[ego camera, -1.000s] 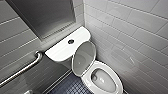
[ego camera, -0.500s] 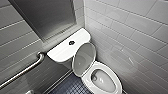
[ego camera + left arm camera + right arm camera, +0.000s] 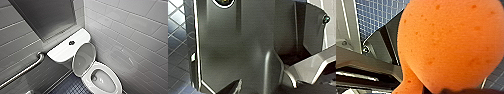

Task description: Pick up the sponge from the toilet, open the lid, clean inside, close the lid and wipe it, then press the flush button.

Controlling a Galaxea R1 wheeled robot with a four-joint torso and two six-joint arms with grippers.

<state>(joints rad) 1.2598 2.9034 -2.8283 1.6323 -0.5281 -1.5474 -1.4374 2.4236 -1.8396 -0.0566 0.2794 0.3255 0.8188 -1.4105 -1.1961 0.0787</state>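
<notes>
Lid (image 3: 83, 58) is up against the far tank. Right end effector (image 3: 433, 88) is pinching the sponge (image 3: 448, 45), so cleaning inside the toilet (image 3: 110, 71) seems current; it needs lowering into the bowl.

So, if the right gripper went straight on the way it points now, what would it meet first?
The soft orange porous sponge sits right before it; beyond that, probably the blue small-tiled floor, though depth is unclear.
</notes>
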